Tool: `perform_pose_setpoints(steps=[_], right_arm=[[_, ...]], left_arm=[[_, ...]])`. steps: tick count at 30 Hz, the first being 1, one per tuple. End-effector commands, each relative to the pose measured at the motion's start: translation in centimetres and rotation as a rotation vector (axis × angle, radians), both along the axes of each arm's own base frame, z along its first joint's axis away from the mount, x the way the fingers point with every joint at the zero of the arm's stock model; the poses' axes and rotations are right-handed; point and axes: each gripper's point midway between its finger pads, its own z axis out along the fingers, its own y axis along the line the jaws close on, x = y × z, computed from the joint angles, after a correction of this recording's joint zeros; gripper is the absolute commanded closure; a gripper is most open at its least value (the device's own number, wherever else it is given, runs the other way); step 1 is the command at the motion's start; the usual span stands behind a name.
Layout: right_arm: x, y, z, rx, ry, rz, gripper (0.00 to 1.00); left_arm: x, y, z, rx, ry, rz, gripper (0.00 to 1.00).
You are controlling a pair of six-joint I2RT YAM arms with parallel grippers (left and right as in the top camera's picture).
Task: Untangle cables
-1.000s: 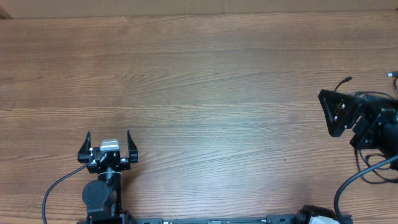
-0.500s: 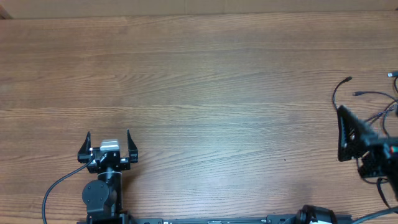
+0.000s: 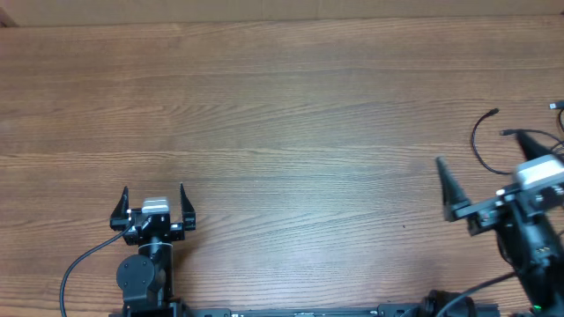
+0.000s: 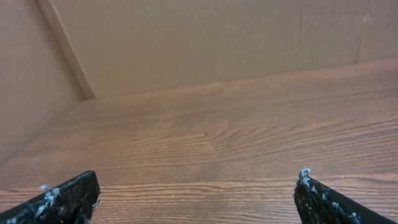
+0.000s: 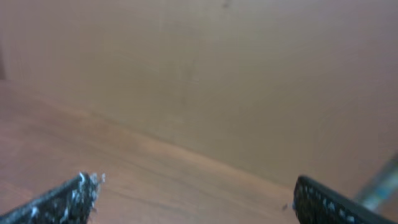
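Observation:
The cables [image 3: 476,139] are thin black cords lying at the table's far right; one curves down from a small plug tip [image 3: 495,112], and another plug end [image 3: 553,106] shows at the right edge. My right gripper [image 3: 478,150] is open wide and empty, its fingers spread on either side of the curved cord and pointing to the far left. In the right wrist view the right gripper [image 5: 193,202] is open with only blurred table and wall between the fingers. My left gripper [image 3: 153,190] is open and empty at the front left, and the left wrist view [image 4: 196,196] shows bare wood between its fingers.
A beige cardboard wall [image 4: 186,43] stands along the table's far edge. The wooden table [image 3: 282,132] stretches between the two arms. The left arm's own thick black wire [image 3: 79,269] loops at the front left.
My right arm has drawn back toward the front edge and swung round. Its gripper now shows spread open, and the cables it covered have come into view. The left arm has not moved.

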Motion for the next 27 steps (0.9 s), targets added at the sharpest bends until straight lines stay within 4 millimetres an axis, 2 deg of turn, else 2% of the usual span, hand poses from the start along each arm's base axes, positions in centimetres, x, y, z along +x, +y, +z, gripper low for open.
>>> perform_pose_setpoints(steps=[1,8,16,21,27], right_arm=[[-0.3,2.2,-2.4,-0.011,-0.016,0.144,0.00],[0.1,3.4,-5.9,-0.009,-0.092,0.238,0.00],[0.9,2.6,-8.0,0.234,-0.094,0.200,0.00],[1.8,1.2,-9.4,0.381,-0.061,0.121,0.00],[2.7,-1.1,-10.0,0.391,-0.167,-0.019,0.00]], left_arm=[[0.0,-0.3,0.1,-0.016,-0.011,-0.012,0.00],[0.0,-0.3,0.1,-0.016,-0.011,-0.012,0.00],[0.0,-0.3,0.1,-0.016,-0.011,-0.012,0.00],[0.0,-0.3,0.1,-0.016,-0.011,-0.012,0.00],[0.0,-0.3,0.1,-0.016,-0.011,-0.012,0.00]])
